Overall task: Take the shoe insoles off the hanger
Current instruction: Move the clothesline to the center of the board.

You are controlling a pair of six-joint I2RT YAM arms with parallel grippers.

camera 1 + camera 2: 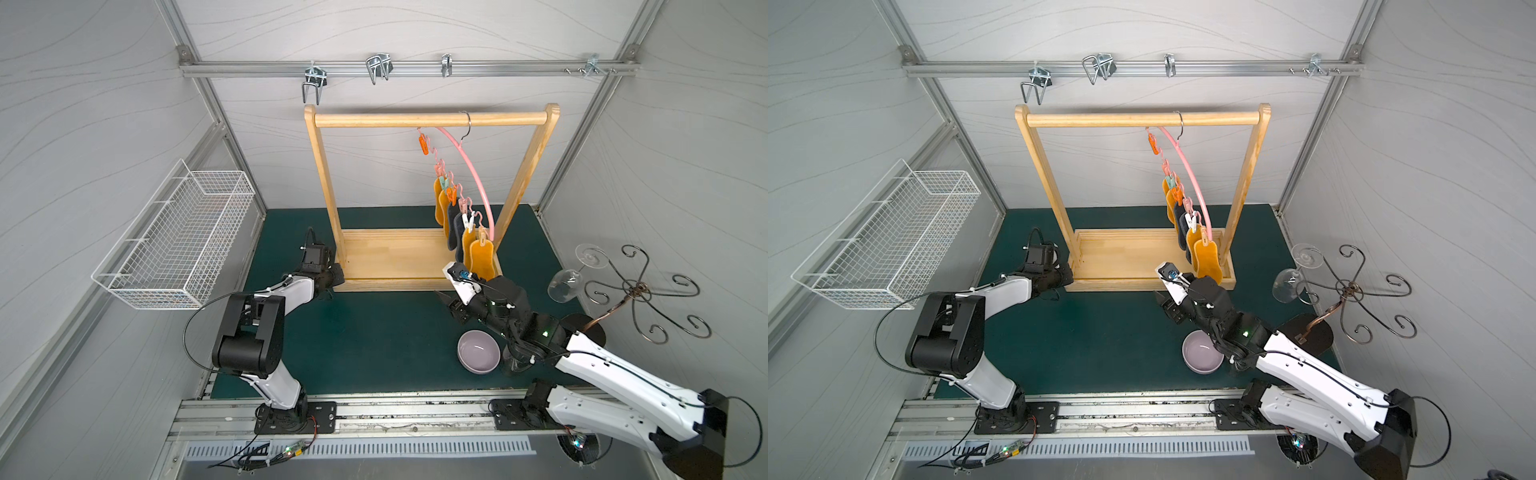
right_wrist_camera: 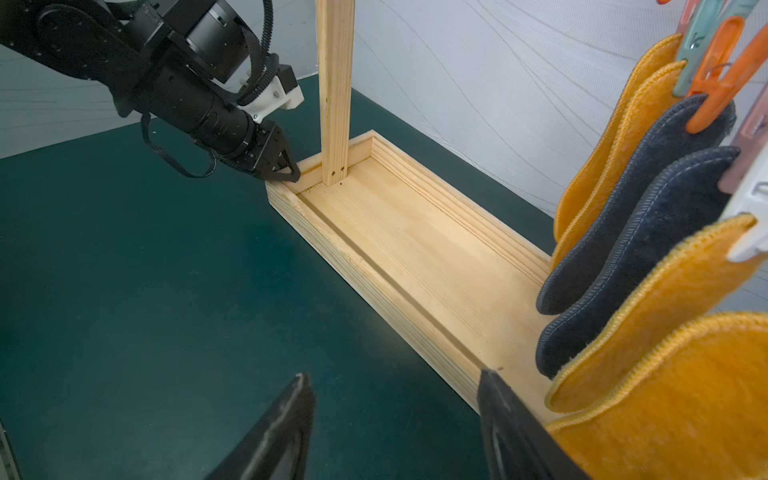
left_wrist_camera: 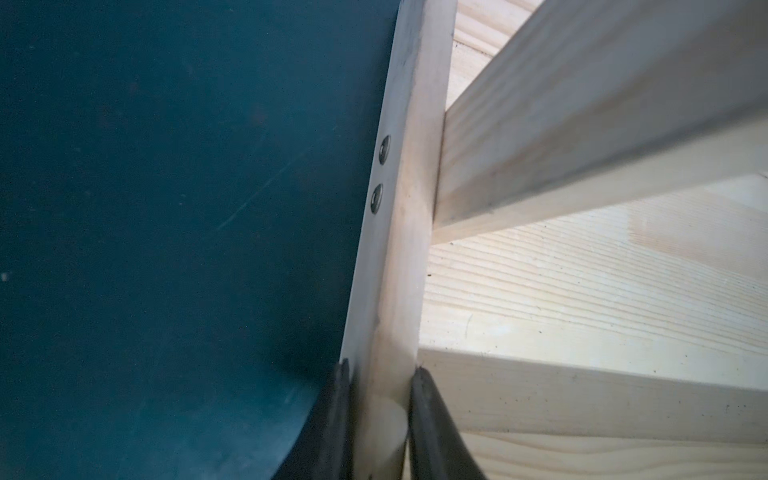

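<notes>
1. The green tabletop (image 1: 374, 332) carries a wooden rack (image 1: 428, 119) toward its back.
2. The right arm (image 1: 602, 365) reaches toward the rack's base tray, just beside the nearest insole; its jaws are spread and hold nothing.
3. The left arm (image 1: 291, 289) lies low at the tray's opposite end, jaws pinching the tray wall.
4. The pink hanger (image 1: 477, 176) hooks over the rack's top rail, steeply tilted.
5. Six shoe insoles (image 2: 648, 232), four orange and two dark grey, hang clipped along its wavy bar.
</notes>
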